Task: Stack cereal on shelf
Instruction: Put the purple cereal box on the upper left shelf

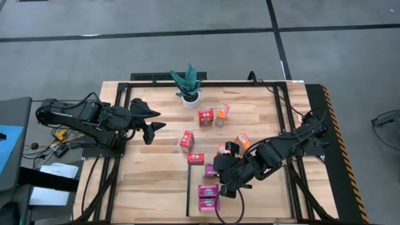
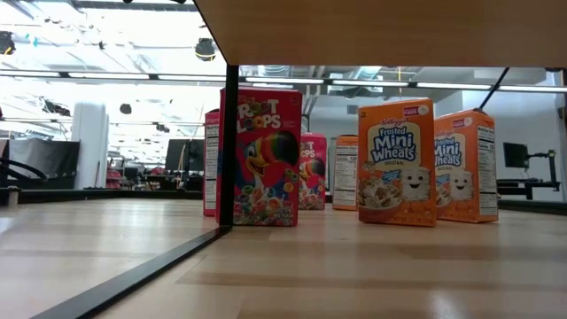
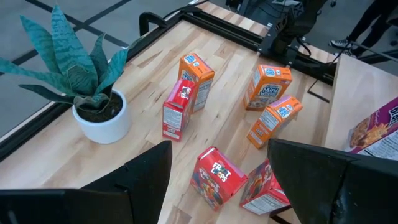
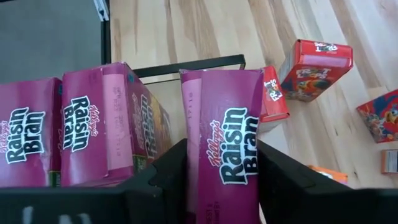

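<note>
Closest up, pinched between the fingers of the right gripper [image 4: 221, 149]: magenta Raisin Bran box [image 4: 227, 112], upright, both broad faces hugged by the dark pads. Sits over the shelf [image 1: 262, 200], at the corner by its black strip, just beside two more magenta boxes [image 4: 99, 118] standing side by side on the shelf. Cannot tell whether the pinched box rests fully on the shelf. Looks like the placing step for the third box of that colour, close to finished.

Calls next for easing the fingers apart without tipping the box or nudging its neighbour, then lifting straight clear and heading for the loose cereal. Left to fetch: red boxes [image 1: 187, 141] near the shelf's black strip, orange boxes [image 1: 222, 111] farther from that corner. Cannot tell which of these stand on the shelf.

Left gripper [image 1: 153, 120] waiting well away from the shelf, fingers spread wide, holding nothing.
</note>
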Controlling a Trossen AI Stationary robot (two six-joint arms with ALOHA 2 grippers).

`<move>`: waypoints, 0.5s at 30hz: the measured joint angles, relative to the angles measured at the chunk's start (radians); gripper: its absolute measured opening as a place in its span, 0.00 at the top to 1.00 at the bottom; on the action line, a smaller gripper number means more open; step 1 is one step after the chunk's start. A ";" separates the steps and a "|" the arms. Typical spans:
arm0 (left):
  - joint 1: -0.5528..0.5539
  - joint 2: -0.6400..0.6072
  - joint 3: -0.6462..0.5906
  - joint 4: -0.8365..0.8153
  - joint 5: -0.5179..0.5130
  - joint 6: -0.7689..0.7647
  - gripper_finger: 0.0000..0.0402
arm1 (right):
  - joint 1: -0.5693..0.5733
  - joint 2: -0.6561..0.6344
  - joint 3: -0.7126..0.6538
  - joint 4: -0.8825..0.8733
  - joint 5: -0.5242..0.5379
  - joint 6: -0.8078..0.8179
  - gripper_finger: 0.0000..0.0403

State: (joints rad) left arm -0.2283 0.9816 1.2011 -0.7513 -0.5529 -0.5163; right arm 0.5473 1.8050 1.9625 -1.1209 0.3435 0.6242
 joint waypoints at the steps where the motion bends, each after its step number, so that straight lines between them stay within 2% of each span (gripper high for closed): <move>1: 0.000 0.000 0.000 0.000 0.000 0.000 0.36 | 0.001 0.000 0.000 0.000 0.000 0.000 0.53; 15: 0.000 0.000 0.000 0.000 0.001 0.016 0.36 | 0.003 0.000 0.000 0.002 -0.004 0.004 0.43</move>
State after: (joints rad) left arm -0.2287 0.9813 1.2011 -0.7513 -0.5522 -0.5004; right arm 0.5499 1.8050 1.9625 -1.1191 0.3392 0.6285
